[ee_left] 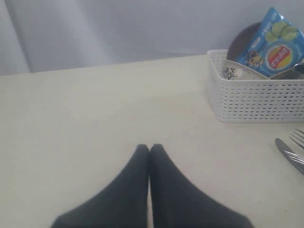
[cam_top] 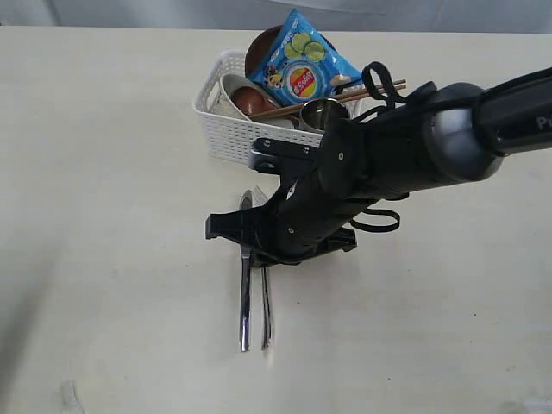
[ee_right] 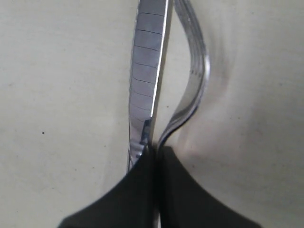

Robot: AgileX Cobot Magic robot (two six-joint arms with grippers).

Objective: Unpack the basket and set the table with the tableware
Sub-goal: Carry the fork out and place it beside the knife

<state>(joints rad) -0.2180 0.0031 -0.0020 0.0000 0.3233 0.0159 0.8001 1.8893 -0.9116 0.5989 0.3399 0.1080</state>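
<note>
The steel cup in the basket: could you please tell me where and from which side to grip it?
Pinch the steel cup by its rim, coming from above: it seems to stand mouth-up inside the basket, whose walls block its sides.

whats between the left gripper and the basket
Only bare table. The left wrist view shows nothing lying between the shut left gripper and the basket. The knife and fork lie off that line.

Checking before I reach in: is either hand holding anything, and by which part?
Left hand holds nothing. Right hand is shut at the knife and fork, partway along them, as they lie on the table; a real pinch cannot be told.
</note>
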